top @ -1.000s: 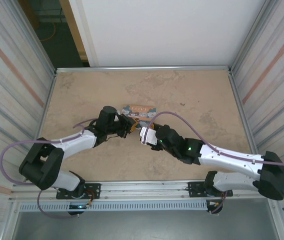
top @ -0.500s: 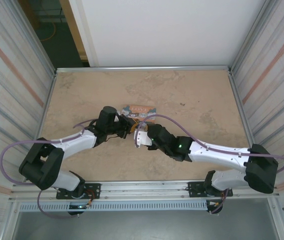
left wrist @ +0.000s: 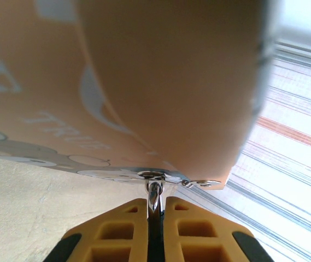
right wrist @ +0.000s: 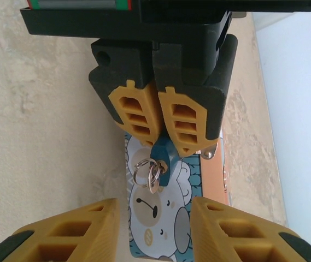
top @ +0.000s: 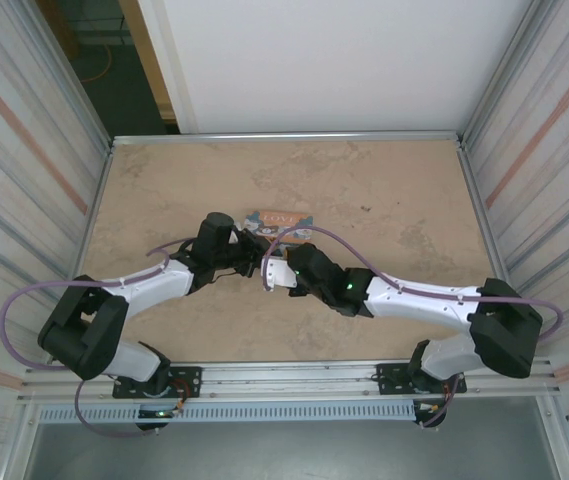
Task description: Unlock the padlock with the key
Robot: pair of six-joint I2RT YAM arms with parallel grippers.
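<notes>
The tin (top: 280,219) reads "LOVE" on its lid in the top view. From the left wrist its orange side looms close, with pale blurred letters that look like "TRUE". In the right wrist view the lid (right wrist: 163,218) shows a cartoon bear's face on a teal ground. The left hand (right wrist: 159,143) has its yellow fingers (right wrist: 135,117) pressed together, clamped on the top of the small teal padlock (right wrist: 161,155). The padlock hangs out just past those fingertips, over the tin's lid. Two small silver rings (right wrist: 146,171) dangle from the padlock's lower end on the side nearer the right hand. From the left wrist, the left hand (left wrist: 155,210) pinches a thin bright metal stem (left wrist: 154,197) between its fingers, right under the tin's bottom edge. The right hand (right wrist: 155,229) has its fingers (right wrist: 73,232) spread wide and grips nothing. The padlock and rings lie straight ahead of the gap, near the fingers but not touching them. From above, the left hand (top: 251,250) and right hand (top: 267,272) meet tip to tip just on the near side of the tin, over the mottled beige table (top: 394,190).
</notes>
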